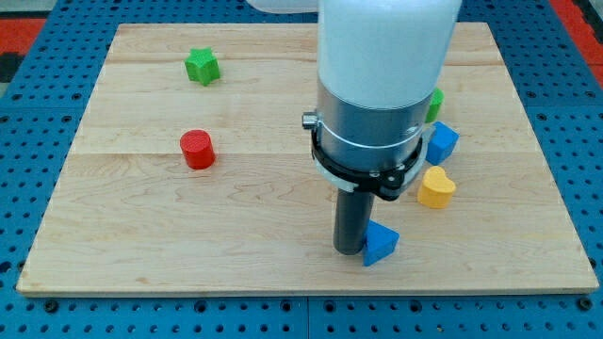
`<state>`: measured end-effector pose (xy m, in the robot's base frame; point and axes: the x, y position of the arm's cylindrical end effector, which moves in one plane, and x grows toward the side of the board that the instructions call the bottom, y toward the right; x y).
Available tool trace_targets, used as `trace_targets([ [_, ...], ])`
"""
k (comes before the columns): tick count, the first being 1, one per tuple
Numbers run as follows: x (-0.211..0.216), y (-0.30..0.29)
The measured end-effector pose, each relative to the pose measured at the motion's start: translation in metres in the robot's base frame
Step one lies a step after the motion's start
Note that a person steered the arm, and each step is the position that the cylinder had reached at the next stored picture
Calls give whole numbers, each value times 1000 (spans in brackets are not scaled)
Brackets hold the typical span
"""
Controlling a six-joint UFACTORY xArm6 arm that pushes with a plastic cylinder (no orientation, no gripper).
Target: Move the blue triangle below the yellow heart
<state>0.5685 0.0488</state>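
The blue triangle [381, 244] lies near the view's bottom, right of centre. The yellow heart [435, 188] sits up and to the right of it. My tip [350, 250] rests on the board, touching the triangle's left side. The arm's wide white and grey body hides the board above the tip.
A blue block [442, 141] sits just above the yellow heart. A green block [434, 104] is partly hidden behind the arm. A red cylinder [197, 149] is at the view's left. A green star [202, 66] is at the top left. The board's bottom edge [301, 288] is close below the tip.
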Motion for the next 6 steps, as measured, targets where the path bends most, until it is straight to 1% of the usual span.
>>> trace_targets([
  [1, 17, 10],
  [2, 49, 10],
  [3, 35, 23],
  [4, 10, 23],
  [5, 6, 23],
  [6, 6, 11],
])
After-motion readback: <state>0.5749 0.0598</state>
